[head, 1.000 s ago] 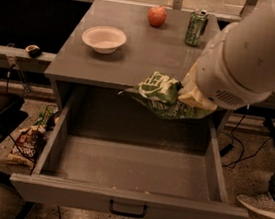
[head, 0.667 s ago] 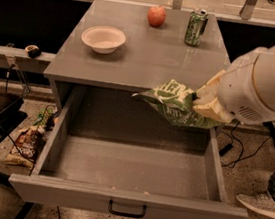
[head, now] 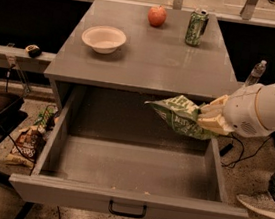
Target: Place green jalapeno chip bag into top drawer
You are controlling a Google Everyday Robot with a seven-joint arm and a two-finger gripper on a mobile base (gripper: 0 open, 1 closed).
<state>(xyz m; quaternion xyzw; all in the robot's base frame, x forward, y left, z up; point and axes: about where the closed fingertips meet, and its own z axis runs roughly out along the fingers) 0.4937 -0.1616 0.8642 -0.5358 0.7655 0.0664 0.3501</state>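
1. The green jalapeno chip bag (head: 179, 116) hangs in the air over the right rear of the open top drawer (head: 130, 204).
2. Your end effector (head: 210, 120) pinches its right edge, reaching in from the right.
3. Pickup and carry look done; you have lowering and release left.
4. The bowl (head: 104, 38), apple (head: 157, 16) and can (head: 195, 27) sit on the surface (head: 148, 62), untouched.

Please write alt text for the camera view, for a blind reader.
The gripper, reaching in from the right, holds the green jalapeno chip bag above the open top drawer. A white bowl, a red apple and a green can stand on the cabinet top.
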